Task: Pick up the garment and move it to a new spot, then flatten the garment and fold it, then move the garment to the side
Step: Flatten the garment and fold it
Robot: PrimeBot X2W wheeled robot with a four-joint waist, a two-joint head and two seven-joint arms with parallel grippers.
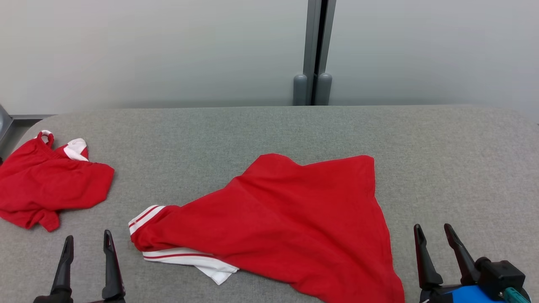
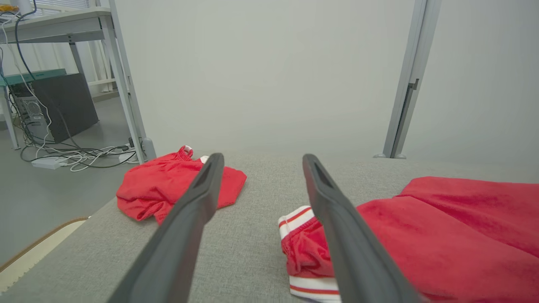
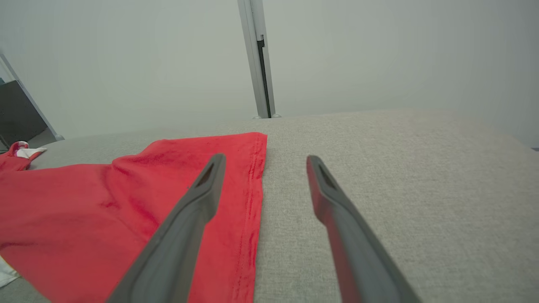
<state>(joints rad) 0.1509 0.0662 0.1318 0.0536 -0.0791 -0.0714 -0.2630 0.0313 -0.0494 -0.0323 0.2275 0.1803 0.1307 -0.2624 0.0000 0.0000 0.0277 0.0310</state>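
Nearest: left pincer [image 1: 88, 235] and right pincer [image 1: 432, 227], both spread apart, empty. Between them, rumpled red cloth garment with white striped trim [image 1: 294, 210], lying mid grey fabric-covered counter [image 1: 463, 168]. Probably best to pinch single-layer edges (not the bunched cuff), then lift fully clear. Farther left, second crumpled red garment [image 1: 46, 185]; steer wide.

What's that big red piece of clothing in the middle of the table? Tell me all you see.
The red garment looks like soft knit cloth, with white red-striped trim bunched at its left end and a straight stitched hem on the right. It lies loosely spread and wrinkled on the grey fabric table. The open left gripper and right gripper sit beside it, neither holding it.
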